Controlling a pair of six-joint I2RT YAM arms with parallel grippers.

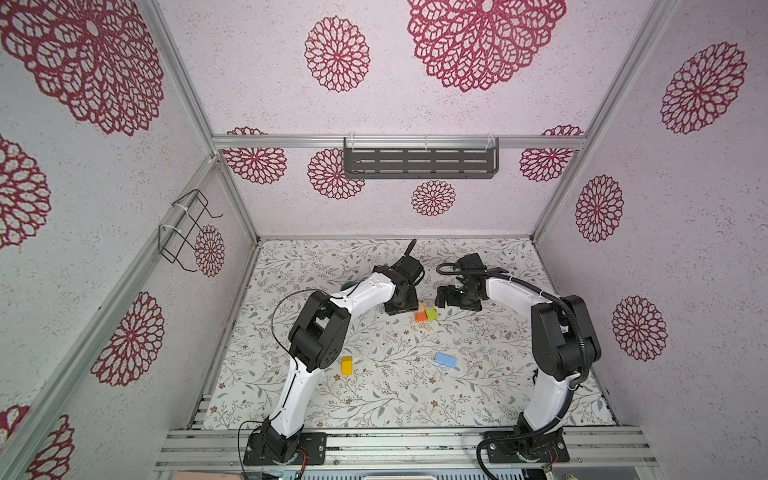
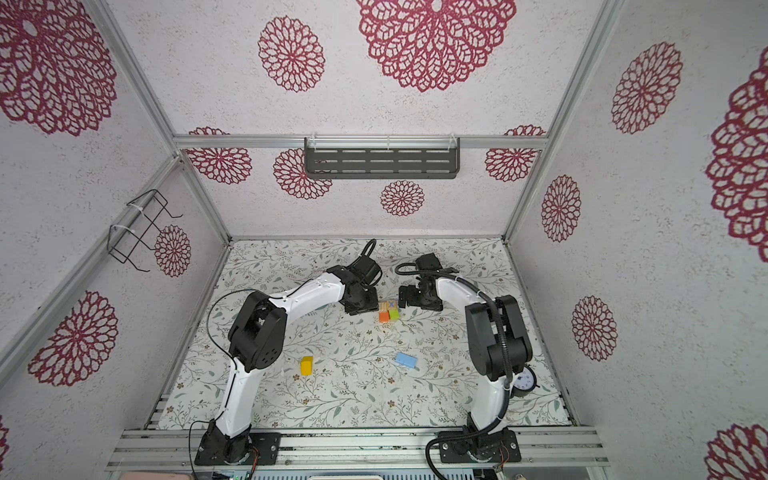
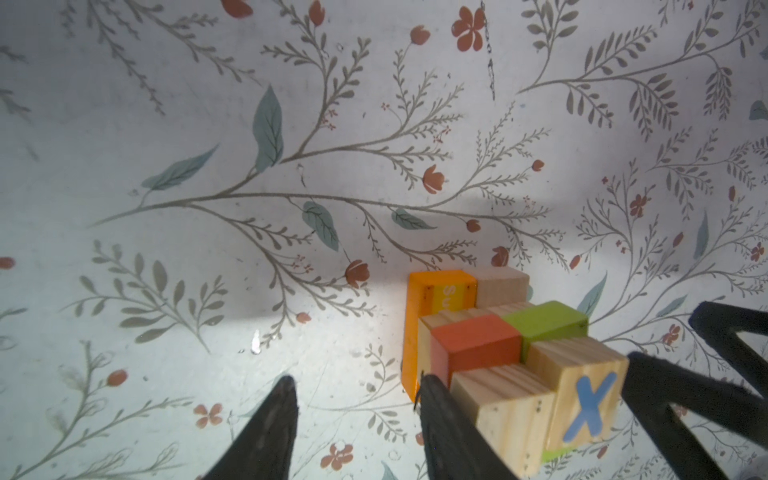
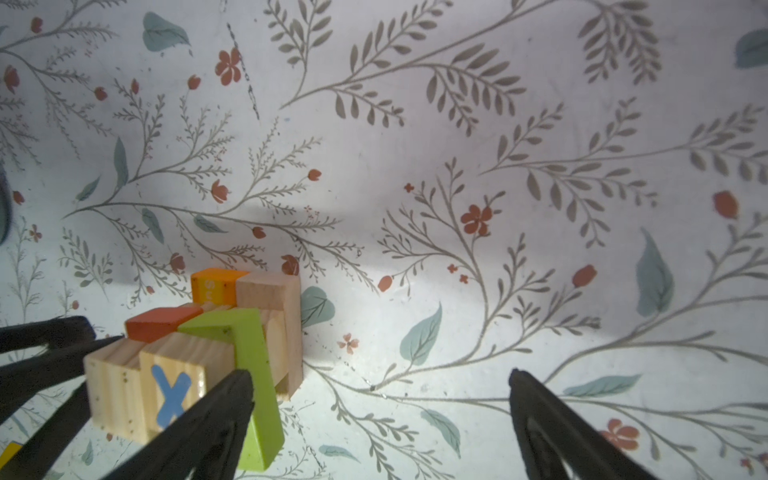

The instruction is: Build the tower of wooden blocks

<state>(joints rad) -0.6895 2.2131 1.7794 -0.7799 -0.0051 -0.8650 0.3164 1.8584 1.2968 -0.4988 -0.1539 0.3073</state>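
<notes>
The tower is standing on the flowered desk, toward the back middle, between the left gripper and the right gripper. It is showing an orange block low on one side. A red block and a green block are sitting side by side over plain wood. An X cube, bearing a blue letter, is riding highest beside another plain cube.

Both grippers are hanging with fingers apart and nothing between them. One finger of each is lying close against the tower's flank, and whether either is touching cannot be told. Upper blocks are cutting off the yellow lettering on the orange block, and the bottom layer is mostly hiding.

A yellow block and a blue block are lying loose nearer the front, well apart from the tower. The right arm is partly covering a clock in a top view.
</notes>
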